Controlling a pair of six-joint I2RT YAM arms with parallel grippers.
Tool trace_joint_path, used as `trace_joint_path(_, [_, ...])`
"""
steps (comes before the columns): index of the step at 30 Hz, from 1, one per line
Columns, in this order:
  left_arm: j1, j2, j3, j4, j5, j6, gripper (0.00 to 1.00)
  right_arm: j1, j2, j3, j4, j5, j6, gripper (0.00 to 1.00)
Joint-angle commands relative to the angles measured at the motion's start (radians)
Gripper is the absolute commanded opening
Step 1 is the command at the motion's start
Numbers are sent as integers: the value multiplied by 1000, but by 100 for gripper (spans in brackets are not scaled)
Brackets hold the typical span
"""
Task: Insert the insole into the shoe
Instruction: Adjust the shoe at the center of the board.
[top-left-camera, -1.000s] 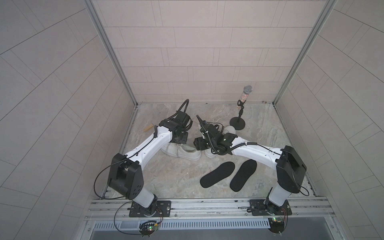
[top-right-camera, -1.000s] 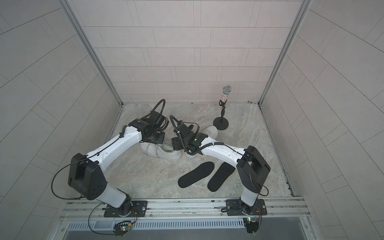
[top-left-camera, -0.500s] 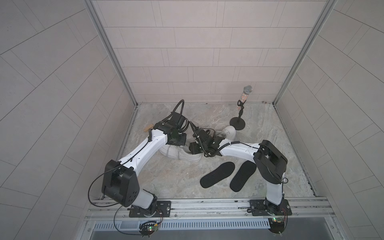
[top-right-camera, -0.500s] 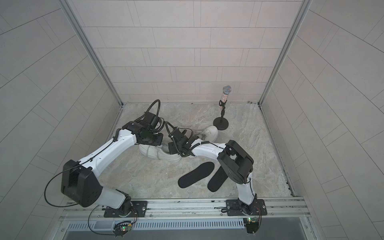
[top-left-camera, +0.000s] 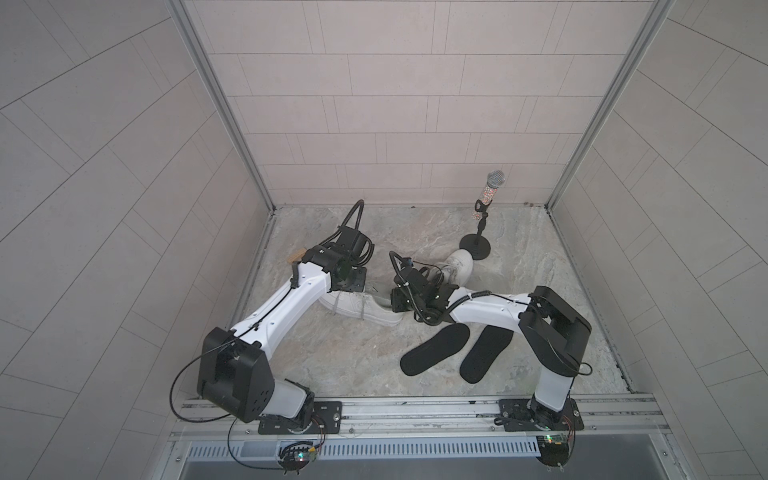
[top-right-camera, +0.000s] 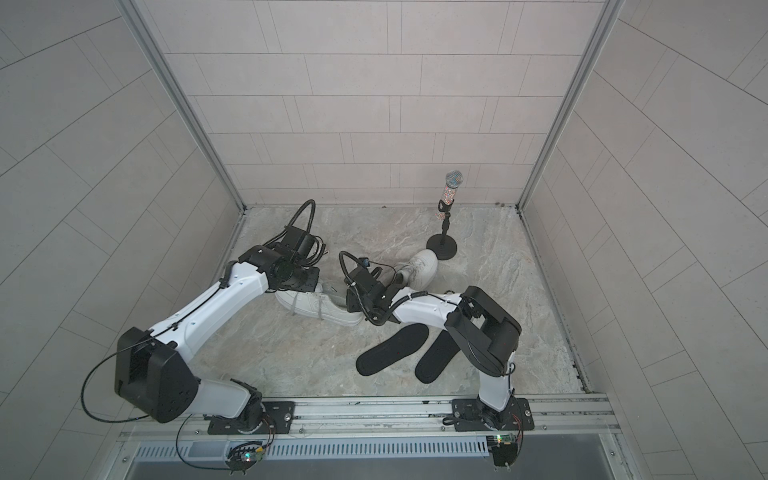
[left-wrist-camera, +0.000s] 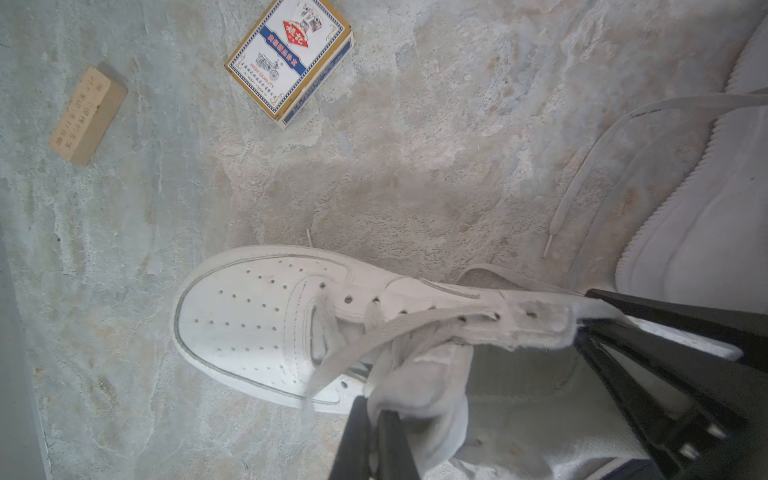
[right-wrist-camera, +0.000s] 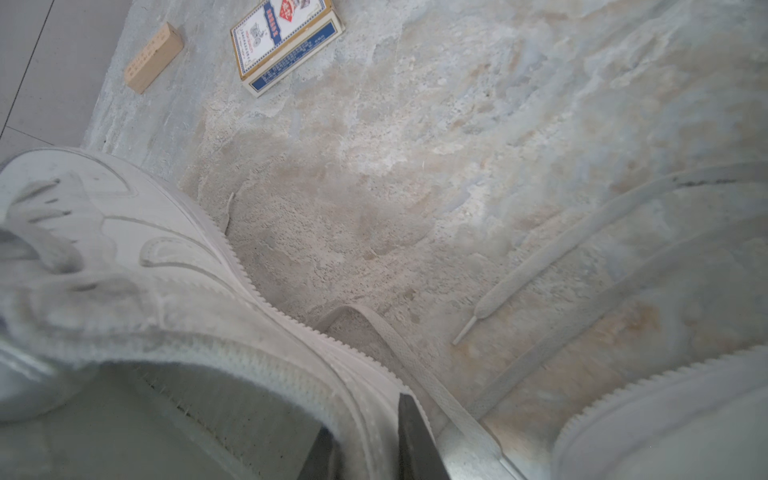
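A white shoe (top-left-camera: 361, 309) lies on the floor between my arms, toe toward the left wall. My left gripper (left-wrist-camera: 373, 407) is shut on the shoe's tongue (left-wrist-camera: 419, 382), pulling it up. My right gripper (right-wrist-camera: 363, 415) is at the heel end, one finger inside the opening and one outside, closed on the collar wall (right-wrist-camera: 365, 390). Two black insoles (top-left-camera: 436, 349) (top-left-camera: 486, 353) lie flat side by side in front of the right arm, held by nothing. In both top views the grippers' fingers are hidden under the wrists.
A second white shoe (top-left-camera: 457, 266) lies near a microphone on a round stand (top-left-camera: 478, 245), its loose lace (right-wrist-camera: 582, 249) trailing across the floor. A card box (left-wrist-camera: 291, 58) and a wooden block (left-wrist-camera: 87, 116) lie by the left wall. Tiled walls enclose three sides.
My right gripper's jaws have narrowed onto the shoe's collar, and the right arm has shifted at the heel. The left gripper stays shut on the tongue. The insoles have not moved.
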Motion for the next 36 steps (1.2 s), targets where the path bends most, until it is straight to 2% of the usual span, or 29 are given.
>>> trace_joint_path(1, [30,5,-3,-16,-224,-39,0,-9,-36,-41,-154,100,67,11])
trace_joint_path(7, [35,115,19,-29,-321,-81,0,-9,-46,-24,-177,134,65,10])
trace_joint_path(9, [64,135,18,-30,-332,-100,0,-15,-63,-41,-185,155,69,9])
trace_joint_path(14, [99,153,20,-8,-327,-128,0,-32,-83,-75,-183,158,71,5])
trace_joint_path(22, [123,178,19,-37,-474,-191,0,-36,-100,-93,-198,177,68,3])
trace_joint_path(24, [122,172,25,-32,-464,-197,0,-36,-105,-93,-192,169,64,3])
trace_joint_path(26, [98,167,36,1,-319,-143,0,-24,-101,-79,-158,130,40,6])
trace_joint_path(29, [8,167,66,26,-201,-109,0,22,-67,-8,-137,73,-15,15])
trace_joint_path(32, [-13,173,87,34,-140,-98,0,46,-37,42,-116,11,-24,29])
trace_joint_path(36, [-11,176,93,38,-153,-74,0,47,-33,45,-71,-38,-3,44])
